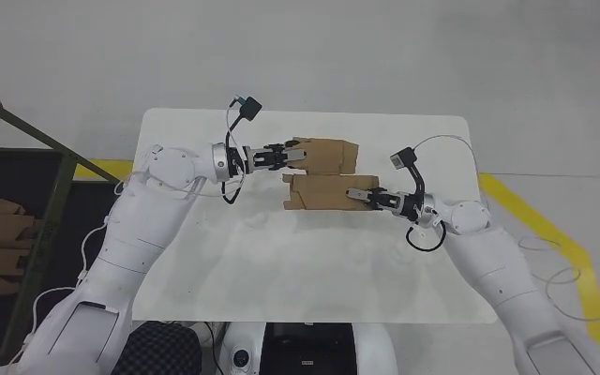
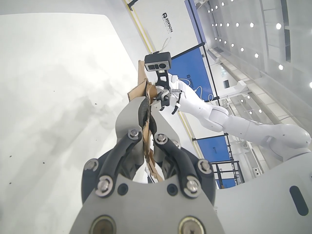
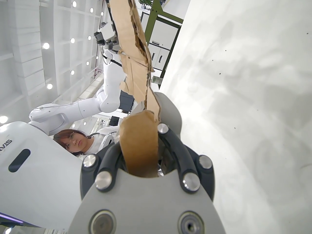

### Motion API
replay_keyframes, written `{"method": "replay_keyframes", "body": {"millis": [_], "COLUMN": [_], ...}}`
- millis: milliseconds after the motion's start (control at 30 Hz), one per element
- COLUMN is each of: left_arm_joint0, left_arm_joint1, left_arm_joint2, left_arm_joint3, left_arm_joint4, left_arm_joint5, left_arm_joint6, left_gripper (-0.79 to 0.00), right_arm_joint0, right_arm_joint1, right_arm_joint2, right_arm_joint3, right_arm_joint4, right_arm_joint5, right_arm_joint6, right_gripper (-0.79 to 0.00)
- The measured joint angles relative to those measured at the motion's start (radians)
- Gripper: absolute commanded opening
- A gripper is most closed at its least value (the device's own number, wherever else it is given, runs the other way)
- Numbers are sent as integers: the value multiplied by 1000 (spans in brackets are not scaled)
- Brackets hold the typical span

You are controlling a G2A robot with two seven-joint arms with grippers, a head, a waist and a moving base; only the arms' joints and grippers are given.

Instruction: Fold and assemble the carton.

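The brown, partly flattened carton (image 1: 323, 175) was held between both hands, with the white counter (image 1: 281, 272) beneath it. The left hand (image 1: 292, 156) was clamped on the carton's left edge, its fingers (image 2: 129, 115) pinching the cardboard. The right hand (image 1: 362, 195) gripped the carton's right side, where a flap curled between its fingers.

Short logo lettering stands on a white wall panel (image 2: 156, 5) and on a blue panel (image 2: 195, 66); no numbers legible.
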Motion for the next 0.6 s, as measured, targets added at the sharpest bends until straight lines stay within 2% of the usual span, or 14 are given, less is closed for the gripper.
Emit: {"method": "replay_keyframes", "body": {"millis": [33,67,400,600], "left_arm_joint0": [0,1,-8,-25], "left_arm_joint1": [0,0,-3,-6], "left_arm_joint2": [0,1,-3,9], "left_arm_joint3": [-1,-3,6,16], "left_arm_joint4": [-3,-9,-156,-177], "left_arm_joint5": [0,-1,-17,-16], "left_arm_joint6": [0,-1,-74,-94], "left_gripper": [-785,-785,-785,-785], "right_arm_joint0": [0,0,-7,-14], "right_arm_joint1": [0,0,3,10], "right_arm_joint2": [2,4,38,72], "right_arm_joint3": [1,3,32,41], "right_arm_joint4": [-5,-12,-124,-146], "right_arm_joint5": [0,0,-22,-34], "right_arm_joint6": [-3,-8,-119,-154], "right_gripper": [-505,-459,-434,-434]}}
